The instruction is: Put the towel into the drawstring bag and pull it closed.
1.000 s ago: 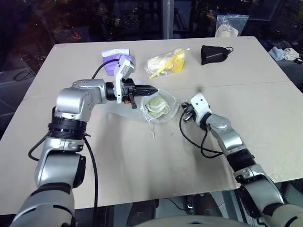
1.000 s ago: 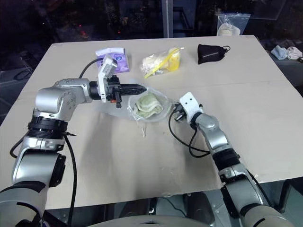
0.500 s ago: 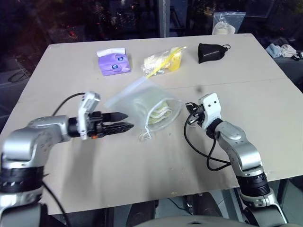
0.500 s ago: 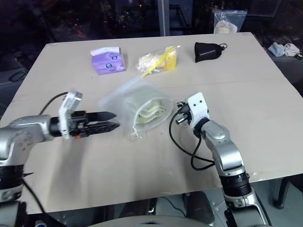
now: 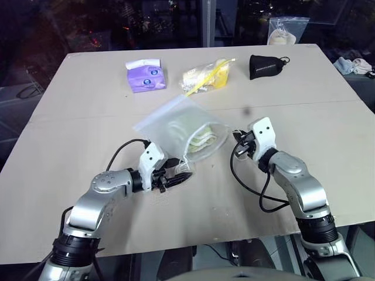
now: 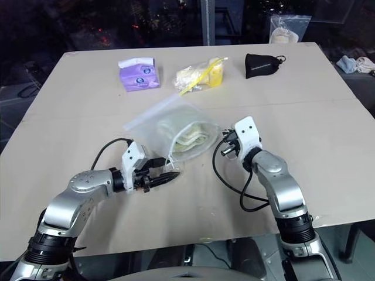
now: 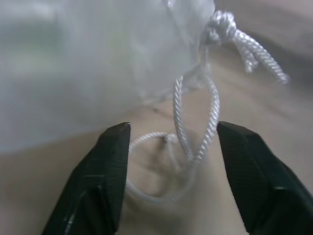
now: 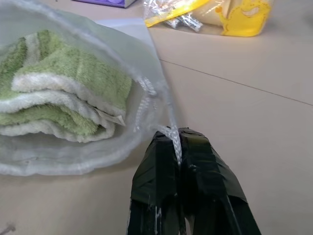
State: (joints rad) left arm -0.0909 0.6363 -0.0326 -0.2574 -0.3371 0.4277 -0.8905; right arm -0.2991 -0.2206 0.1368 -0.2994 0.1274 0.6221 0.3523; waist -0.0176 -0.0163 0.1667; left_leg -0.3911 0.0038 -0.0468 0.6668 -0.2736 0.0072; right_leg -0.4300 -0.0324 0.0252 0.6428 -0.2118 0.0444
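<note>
Towel (image 8: 58, 93) sits folded inside the drawstring bag (image 5: 176, 126), mid-tabletop (image 5: 88, 105). Right gripper (image 8: 178, 142) is clamped on one white cord (image 8: 172, 134) at the bag's mouth; left gripper (image 7: 171, 142), fingers parted, straddles the knotted cord loop (image 7: 195, 127) lying on the tabletop.

You face beige table (image 5: 328, 105), seam line across top. Dark glass (image 5: 88, 23) behind, vertical metal post (image 5: 207, 23) at centre.
</note>
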